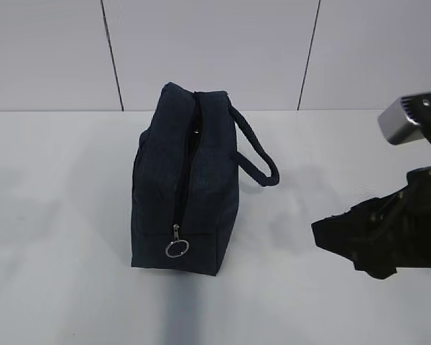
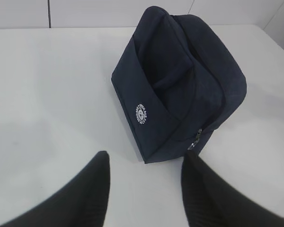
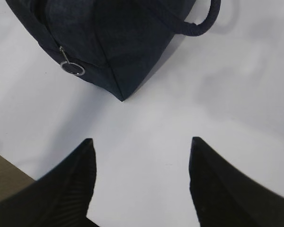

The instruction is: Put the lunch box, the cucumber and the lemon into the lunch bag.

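The dark navy lunch bag (image 1: 183, 190) stands upright in the middle of the white table, its top zipper (image 1: 185, 165) open, the silver ring pull (image 1: 177, 249) at the near end and the handle (image 1: 258, 154) looping to the right. It also shows in the left wrist view (image 2: 180, 80) and the right wrist view (image 3: 113, 42). My right gripper (image 1: 330, 233) is open and empty to the right of the bag; in its own view (image 3: 142, 144) only table lies between the jaws. My left gripper (image 2: 146, 158) is open and empty near the bag's corner. Lunch box, cucumber and lemon are out of view.
The white table (image 1: 57, 215) runs back to a pale panelled wall (image 1: 215, 50). The table's near edge (image 3: 9, 163) shows at the lower left of the right wrist view. My left arm does not show in the exterior view.
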Robot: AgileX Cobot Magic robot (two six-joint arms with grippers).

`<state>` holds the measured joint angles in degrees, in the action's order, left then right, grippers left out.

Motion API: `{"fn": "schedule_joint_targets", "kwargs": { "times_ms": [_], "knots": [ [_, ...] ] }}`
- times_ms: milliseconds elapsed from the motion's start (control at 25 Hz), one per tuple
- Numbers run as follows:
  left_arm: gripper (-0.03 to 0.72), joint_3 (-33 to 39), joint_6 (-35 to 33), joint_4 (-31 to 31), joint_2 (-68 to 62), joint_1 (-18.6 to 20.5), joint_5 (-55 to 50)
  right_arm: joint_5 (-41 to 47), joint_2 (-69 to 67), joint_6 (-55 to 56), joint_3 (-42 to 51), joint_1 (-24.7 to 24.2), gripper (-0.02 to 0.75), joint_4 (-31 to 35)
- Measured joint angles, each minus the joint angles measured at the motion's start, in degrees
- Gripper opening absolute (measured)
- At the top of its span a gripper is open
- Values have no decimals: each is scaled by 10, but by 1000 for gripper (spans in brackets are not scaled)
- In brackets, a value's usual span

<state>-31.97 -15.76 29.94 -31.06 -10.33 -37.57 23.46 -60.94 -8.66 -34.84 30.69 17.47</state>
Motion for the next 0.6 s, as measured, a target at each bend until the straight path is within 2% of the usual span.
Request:
{"fn": "schedule_joint_targets", "kwargs": {
  "times_ms": [280, 520, 600],
  "knots": [
    [359, 0, 0, -23, -1, 0, 0, -25, -57, 0, 0, 14, 473, 16],
    [359, 0, 0, -47, -1, 0, 12, -84, -125, 16, -8, 111, 473, 20],
    [359, 0, 0, -55, -1, 0, 15, -91, -154, 32, -21, 128, 473, 21]
  ]
}}
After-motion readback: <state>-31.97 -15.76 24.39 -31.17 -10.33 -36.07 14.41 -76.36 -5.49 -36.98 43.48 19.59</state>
